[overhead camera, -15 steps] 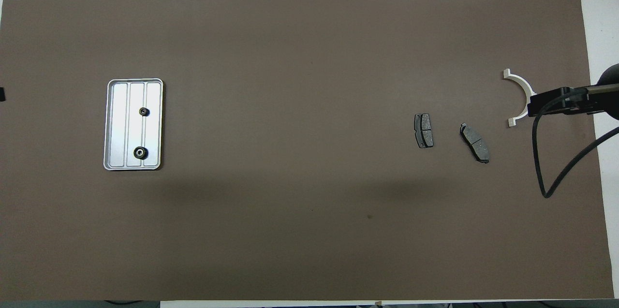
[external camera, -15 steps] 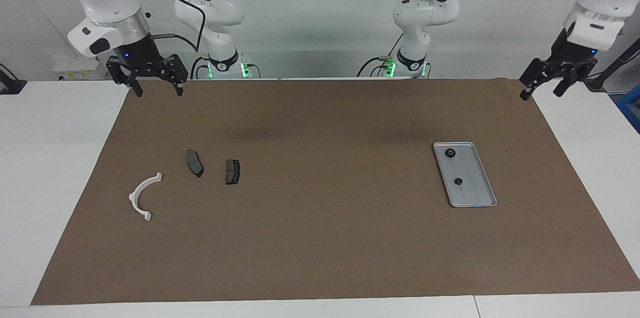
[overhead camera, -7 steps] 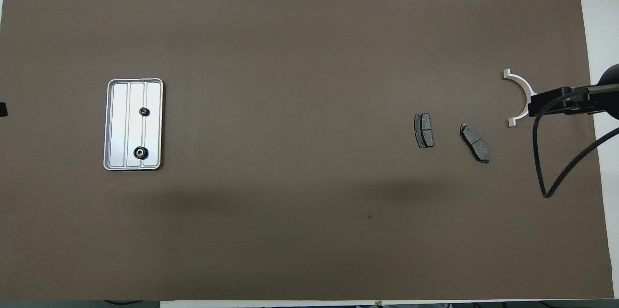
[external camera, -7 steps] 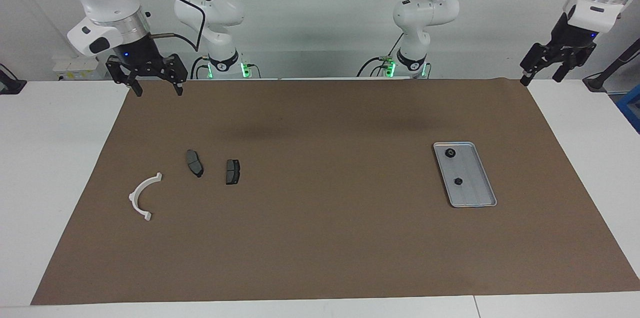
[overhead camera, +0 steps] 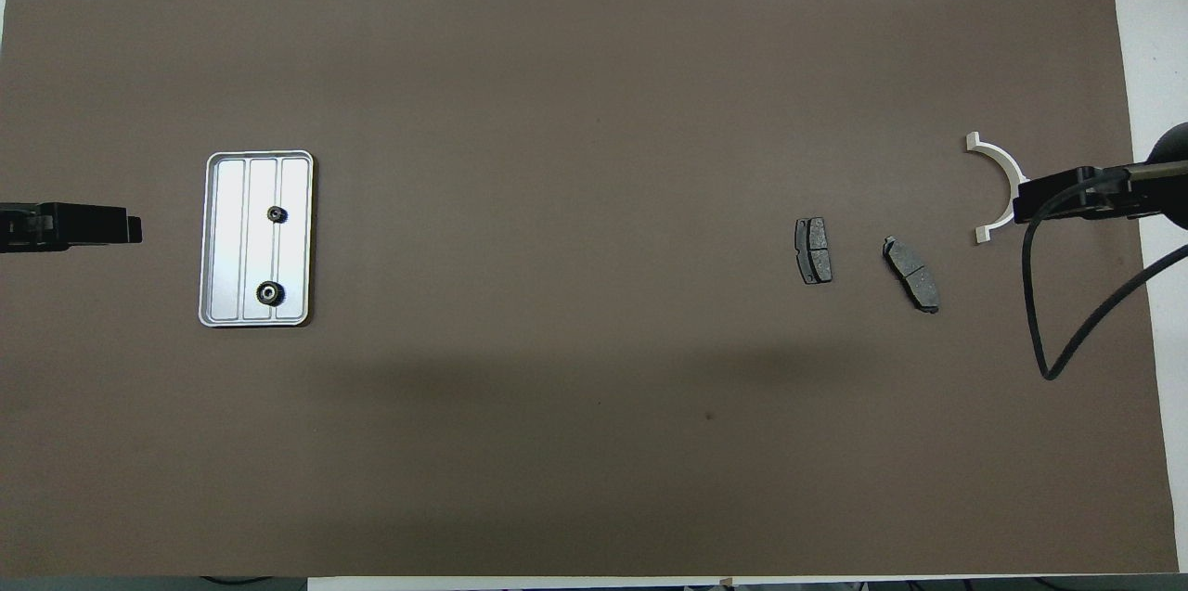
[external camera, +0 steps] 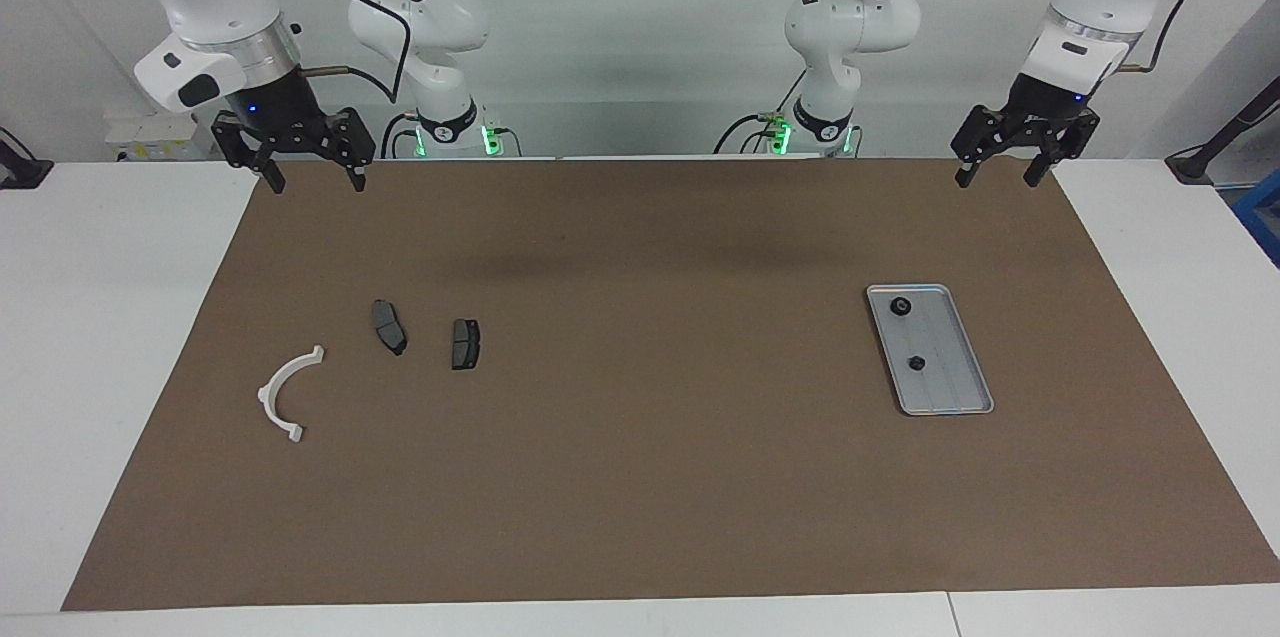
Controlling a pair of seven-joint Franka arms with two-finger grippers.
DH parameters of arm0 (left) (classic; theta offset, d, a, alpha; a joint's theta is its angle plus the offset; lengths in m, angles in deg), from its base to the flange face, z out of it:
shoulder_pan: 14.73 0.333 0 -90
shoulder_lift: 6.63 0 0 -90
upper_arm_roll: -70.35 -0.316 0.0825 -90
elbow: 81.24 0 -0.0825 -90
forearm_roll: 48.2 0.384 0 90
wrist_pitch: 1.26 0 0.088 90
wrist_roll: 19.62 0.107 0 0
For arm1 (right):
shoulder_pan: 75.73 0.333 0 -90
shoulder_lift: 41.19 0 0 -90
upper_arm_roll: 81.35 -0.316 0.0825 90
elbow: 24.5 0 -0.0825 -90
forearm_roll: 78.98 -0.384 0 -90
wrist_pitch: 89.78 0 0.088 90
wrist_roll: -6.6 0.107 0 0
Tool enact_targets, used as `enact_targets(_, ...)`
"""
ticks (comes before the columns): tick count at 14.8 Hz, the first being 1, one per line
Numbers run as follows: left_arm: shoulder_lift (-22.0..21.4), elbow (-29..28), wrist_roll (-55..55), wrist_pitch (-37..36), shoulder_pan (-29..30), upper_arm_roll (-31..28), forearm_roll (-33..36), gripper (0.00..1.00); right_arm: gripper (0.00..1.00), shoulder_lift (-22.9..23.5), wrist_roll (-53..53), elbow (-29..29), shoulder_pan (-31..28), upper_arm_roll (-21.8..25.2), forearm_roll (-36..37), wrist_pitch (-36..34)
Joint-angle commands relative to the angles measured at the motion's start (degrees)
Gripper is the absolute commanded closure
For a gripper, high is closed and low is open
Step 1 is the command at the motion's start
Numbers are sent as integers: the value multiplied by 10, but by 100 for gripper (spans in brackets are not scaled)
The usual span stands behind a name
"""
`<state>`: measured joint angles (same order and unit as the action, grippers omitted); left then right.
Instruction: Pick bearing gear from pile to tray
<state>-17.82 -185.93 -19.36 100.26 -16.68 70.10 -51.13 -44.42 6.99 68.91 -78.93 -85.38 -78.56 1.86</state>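
The silver ribbed tray [external camera: 952,372] lies on the brown mat toward the left arm's end, also in the overhead view [overhead camera: 223,238]. Two small black gears [external camera: 901,307] [external camera: 915,363] lie in it, as the overhead view shows [overhead camera: 276,214] [overhead camera: 269,293]. The pile lies toward the right arm's end: a white half-ring bracket [external camera: 268,395] [overhead camera: 1000,157] and two dark brake pads [external camera: 389,326] [external camera: 465,343]. My left gripper [external camera: 998,175] hangs open and empty over the mat's edge by the robots. My right gripper [external camera: 314,179] hangs open and empty over that edge at its own end, waiting.
The brown mat [external camera: 640,477] covers most of the white table. In the overhead view a dark wrist part of the left arm [overhead camera: 70,226] shows beside the tray. A dark wrist part of the right arm with a looping cable [overhead camera: 1077,194] overlaps the bracket.
My left gripper has swung in from outside the mat's corner to over the mat's edge and turned. Its wrist part now shows in the overhead view. The right arm and parts have not moved.
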Motion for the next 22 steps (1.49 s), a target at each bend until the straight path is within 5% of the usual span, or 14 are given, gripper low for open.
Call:
enact_targets(1,-18,-24,4,15,-6,-7,4,0,0,-7,-8,5,-9,-5,5,11)
enact_targets(10,-10,-12,-7,-26,-21,9,30,0,0,-8,-7,7,-8,-5,4,11)
enact_targets(14,33,64,-7,-51,-19,8,29,0,0,-7,-7,7,-8,-5,5,11)
enact_targets(22,55,80,-7,-88,-16,3,29,0,0,-8,-7,7,-8,-5,4,10)
